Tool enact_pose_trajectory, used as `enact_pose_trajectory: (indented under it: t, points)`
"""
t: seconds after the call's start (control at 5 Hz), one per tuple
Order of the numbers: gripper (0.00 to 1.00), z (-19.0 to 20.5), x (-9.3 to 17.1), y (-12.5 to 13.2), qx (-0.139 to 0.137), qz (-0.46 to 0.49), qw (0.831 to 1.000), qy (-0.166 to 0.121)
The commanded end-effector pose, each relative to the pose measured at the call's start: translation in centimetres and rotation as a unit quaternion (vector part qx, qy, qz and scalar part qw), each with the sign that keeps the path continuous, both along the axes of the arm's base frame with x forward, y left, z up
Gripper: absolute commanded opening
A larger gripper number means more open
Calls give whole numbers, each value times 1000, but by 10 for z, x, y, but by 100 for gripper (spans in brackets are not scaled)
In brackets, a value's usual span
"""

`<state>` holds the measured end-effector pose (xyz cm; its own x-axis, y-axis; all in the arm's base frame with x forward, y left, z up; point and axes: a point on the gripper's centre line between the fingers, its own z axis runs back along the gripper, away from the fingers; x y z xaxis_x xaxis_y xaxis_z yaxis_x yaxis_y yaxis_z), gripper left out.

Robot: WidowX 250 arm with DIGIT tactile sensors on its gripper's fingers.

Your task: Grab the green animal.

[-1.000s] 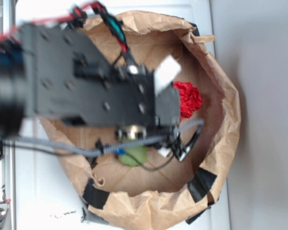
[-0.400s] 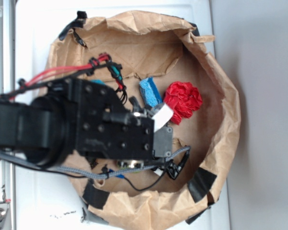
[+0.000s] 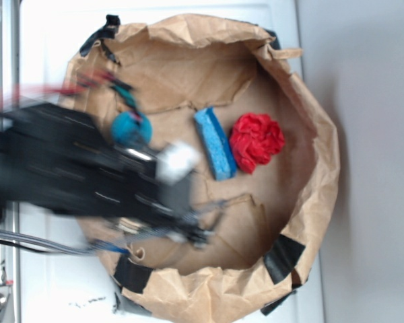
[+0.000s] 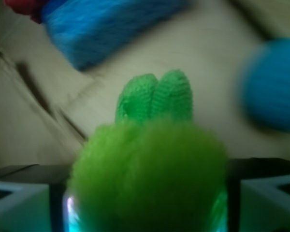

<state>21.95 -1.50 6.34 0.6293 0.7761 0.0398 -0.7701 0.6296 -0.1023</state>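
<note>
Wrist shows the green animal (image 4: 150, 169), hidden in exterior.

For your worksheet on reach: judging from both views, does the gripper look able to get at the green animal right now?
Probably yes. In the wrist view the green animal sits right between the gripper's fingers, nothing in front of it. Whether the jaws have closed on it is unclear.

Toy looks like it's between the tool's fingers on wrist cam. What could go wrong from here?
1. The green animal sits between the fingers, but only fuzz shows there; the grip may be shallow and slip.
2. The arm is motion-blurred overhead; fast moves could shake it loose.
3. The blue ball lies right by the arm and could get knocked.
</note>
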Motion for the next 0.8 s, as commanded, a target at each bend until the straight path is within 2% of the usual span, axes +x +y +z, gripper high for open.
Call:
enact_pose_trajectory:
  t: [0.0, 0.4, 0.6]
  points:
    - [0, 101, 22, 37, 22, 25, 997, -74]
    - [0, 129, 45, 44, 50, 47, 995, -78]
    - [0, 134, 60, 49, 99, 44, 991, -80]
